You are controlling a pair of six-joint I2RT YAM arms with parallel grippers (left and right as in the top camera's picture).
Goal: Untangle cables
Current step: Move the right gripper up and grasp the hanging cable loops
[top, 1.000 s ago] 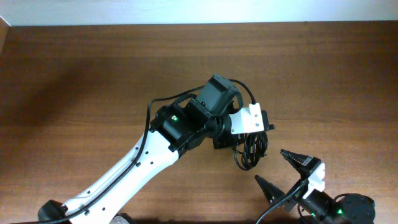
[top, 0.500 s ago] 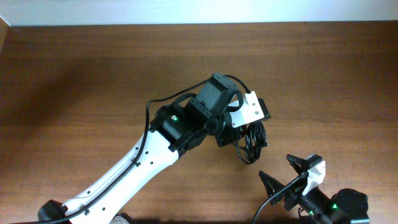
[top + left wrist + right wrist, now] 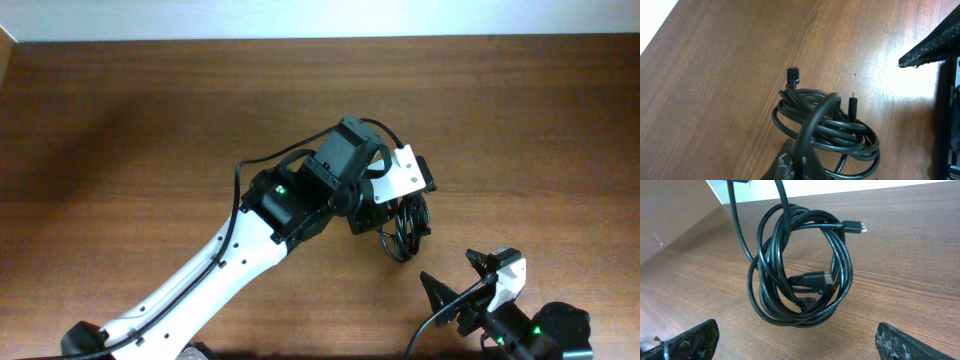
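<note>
You're at the opening step: your left gripper [image 3: 792, 162] is clamped tight on one strand of the black cables [image 3: 800, 275], and the whole tangled coil hangs from it over the wooden table [image 3: 150, 120], right in front of your right gripper [image 3: 445, 266], whose jaws stand spread wide with nothing in them. Next, I'd judge, you need that right gripper to close on a single loop or the free plug [image 3: 852, 226] and draw it away from the bunch. No brand, label or writing is legible on cables or plugs
</note>
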